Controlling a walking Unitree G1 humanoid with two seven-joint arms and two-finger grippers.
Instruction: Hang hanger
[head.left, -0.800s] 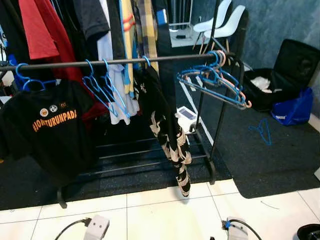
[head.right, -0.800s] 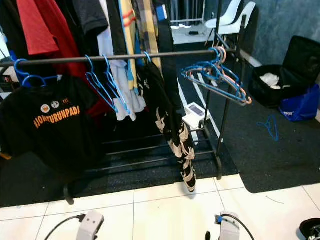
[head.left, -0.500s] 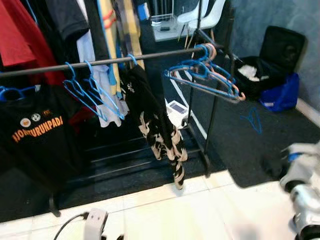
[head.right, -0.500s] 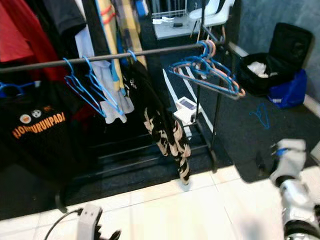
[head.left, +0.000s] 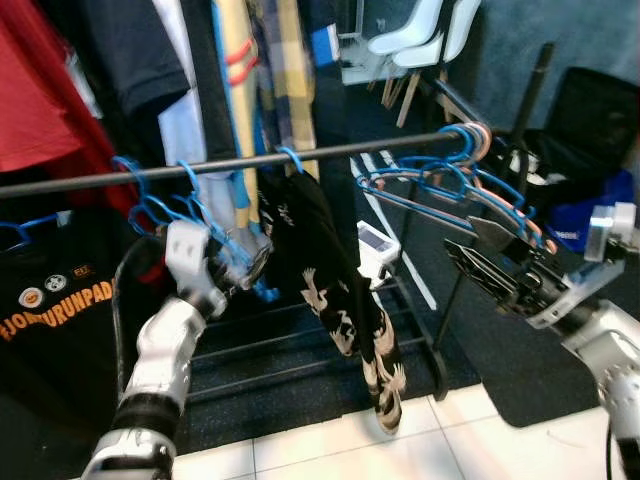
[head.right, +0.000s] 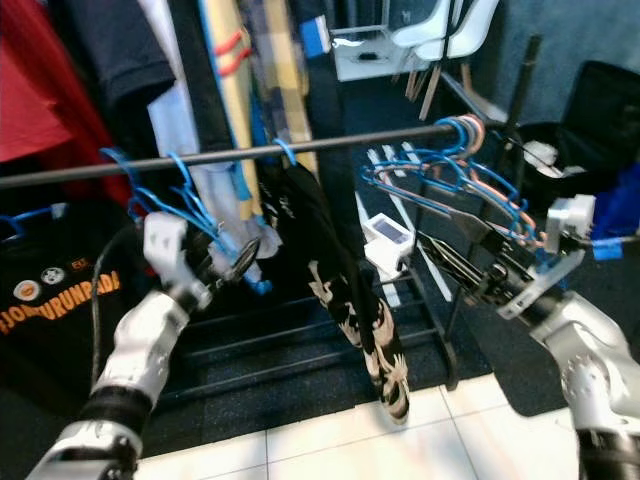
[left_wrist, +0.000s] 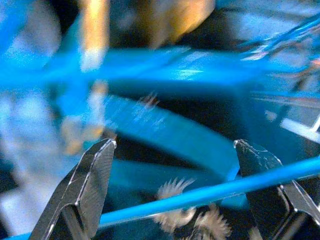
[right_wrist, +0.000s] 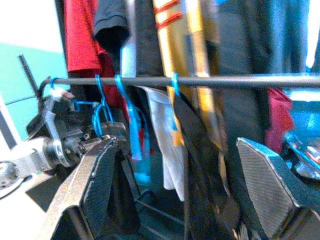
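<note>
While both silver arms are raised toward the black metal garment rail (head.left: 300, 160), the step in hand looks like taking hold of one of the thin blue plastic hangers (head.left: 205, 215) that hang empty from it, between the black T-shirt with orange lettering (head.left: 60, 300) and the black garment with pale bird print (head.left: 340, 300). The left gripper (head.left: 245, 265) sits right among those hangers; in its wrist view its two black fingers (left_wrist: 90, 175) stand wide apart with a blue hanger wire (left_wrist: 200, 195) crossing between them, not yet pinched. To do this well, I judge it should close squarely on that single wire, keeping clear of the neighbouring hanger and the hanging cloth, then lift the hook straight off the rail before moving sideways.

The right gripper (head.left: 480, 255) is spread wide and holds nothing, poised near the bunch of blue and pink hangers (head.left: 450, 185) crowded at the rail's right end; it should stay out of that tangle.

Below the rack lies a dark speckled mat (head.left: 300, 390), bordered by white floor tiles (head.left: 350, 455). Behind are a blue-grey wall (head.left: 590, 40), white chairs (head.left: 420, 35), a black bag (head.left: 600, 110) and a small white box (head.left: 378, 240) on the floor
</note>
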